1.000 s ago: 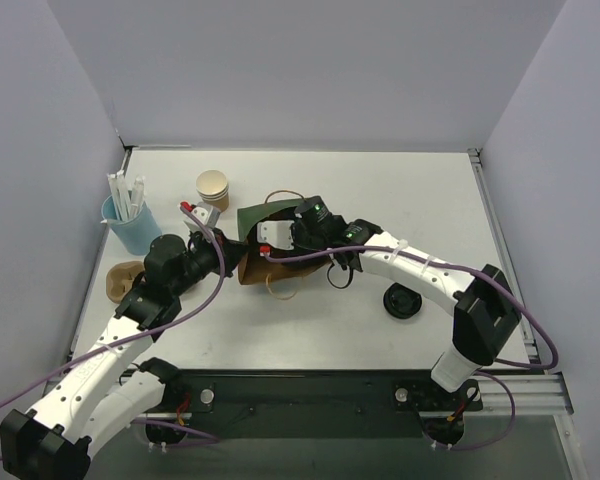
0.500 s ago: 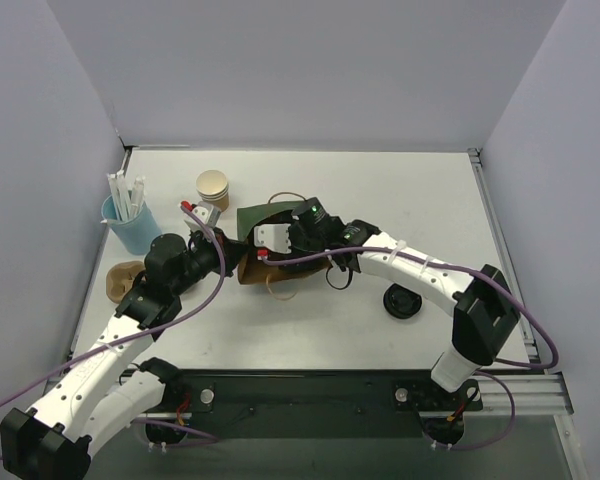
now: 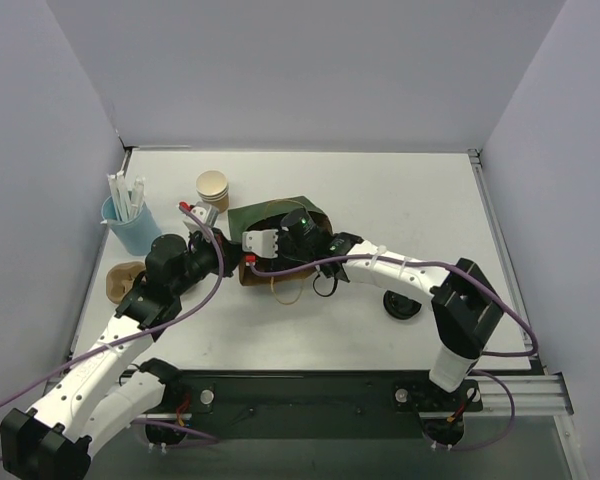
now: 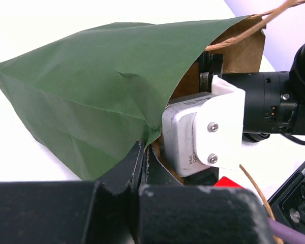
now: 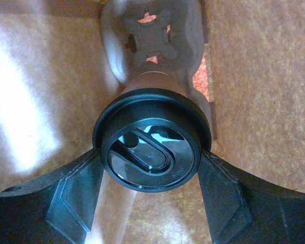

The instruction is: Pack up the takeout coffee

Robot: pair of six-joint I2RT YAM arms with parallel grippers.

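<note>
The green bag stands upright mid-table, its brown inside showing. My left gripper is shut on the bag's left mouth edge, holding the mouth open. My right arm reaches into the bag; its white wrist camera sits at the mouth and its fingers are hidden in the top view. In the right wrist view my right gripper is shut on the takeout coffee, a brown cup with a black lid, inside the bag. One finger presses on each side just under the lid.
A blue cup of white straws stands at the left. Lidless tan paper cups stand behind the bag. A separate black lid lies right of the bag. A tan cup carrier lies at the far left. The bag's twine handle trails forward.
My right arm has moved left, carrying the coffee deeper into the bag. Its wrist camera is now over the green bag's left rim. My left arm has held still.
</note>
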